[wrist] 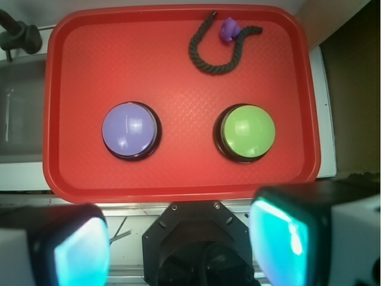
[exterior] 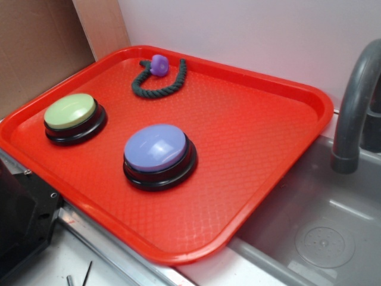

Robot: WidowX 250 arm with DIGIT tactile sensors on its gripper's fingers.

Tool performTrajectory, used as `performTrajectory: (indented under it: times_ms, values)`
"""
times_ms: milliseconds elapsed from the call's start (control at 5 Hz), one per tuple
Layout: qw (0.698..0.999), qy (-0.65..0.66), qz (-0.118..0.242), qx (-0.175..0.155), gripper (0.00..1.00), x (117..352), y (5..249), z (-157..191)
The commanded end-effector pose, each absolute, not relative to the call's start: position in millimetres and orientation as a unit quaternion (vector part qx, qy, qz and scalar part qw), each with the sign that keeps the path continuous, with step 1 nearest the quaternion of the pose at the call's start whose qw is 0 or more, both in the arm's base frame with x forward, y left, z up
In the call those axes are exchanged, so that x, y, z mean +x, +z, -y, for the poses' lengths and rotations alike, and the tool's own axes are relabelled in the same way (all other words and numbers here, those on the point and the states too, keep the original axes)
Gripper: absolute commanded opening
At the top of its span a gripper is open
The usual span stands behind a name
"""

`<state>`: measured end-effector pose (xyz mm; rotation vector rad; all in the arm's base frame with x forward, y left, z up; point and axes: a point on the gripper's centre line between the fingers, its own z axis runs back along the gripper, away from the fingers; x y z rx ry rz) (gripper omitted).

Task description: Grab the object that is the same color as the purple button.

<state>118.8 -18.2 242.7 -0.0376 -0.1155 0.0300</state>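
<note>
The object (exterior: pixel 159 64) is a small purple lump lying at the far edge of the red tray (exterior: pixel 256 137), resting against a dark rope (exterior: pixel 156 85) that loops around it. In the wrist view the object (wrist: pixel 228 29) sits at the top right, touching the rope (wrist: pixel 209 60). The purple button (exterior: pixel 158 152) stands mid-tray on its black base, at left centre in the wrist view (wrist: pixel 130 130). My gripper (wrist: pixel 181 244) hangs high above the tray's near edge, open, its teal pads (wrist: pixel 80 253) far apart with nothing between them. The exterior view does not show the gripper.
A yellow-green button (exterior: pixel 72 114) stands on the tray's left side, at right (wrist: pixel 245 132) in the wrist view. A grey sink (exterior: pixel 321 232) with a curved faucet (exterior: pixel 354 107) lies to the right of the tray. The black robot base (exterior: pixel 24 220) sits at the near corner.
</note>
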Motion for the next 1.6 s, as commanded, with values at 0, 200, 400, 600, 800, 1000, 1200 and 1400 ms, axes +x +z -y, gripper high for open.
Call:
performTrajectory:
  times_ms: [0, 200, 400, 600, 800, 1000, 1200, 1400]
  values:
    - [0.998, 0.015, 0.058, -0.019, 1.0, 118.8, 242.7, 18.2]
    - [0.997, -0.005, 0.071, -0.011, 1.0, 132.6, 234.1, 14.7]
    - [0.993, -0.007, 0.115, -0.003, 1.0, 144.2, 224.8, 16.1]
    - [0.99, -0.015, 0.143, 0.002, 1.0, 162.4, 207.6, 14.8]
    - [0.982, -0.025, 0.185, 0.016, 1.0, 190.6, 185.2, 1.7]
    - [0.98, 0.016, 0.197, 0.032, 1.0, 221.2, 167.3, -13.3]
    - [0.973, 0.05, 0.221, 0.049, 1.0, 246.7, 154.4, -24.8]
    - [0.968, 0.091, 0.22, 0.086, 1.0, 283.3, 129.3, -41.1]
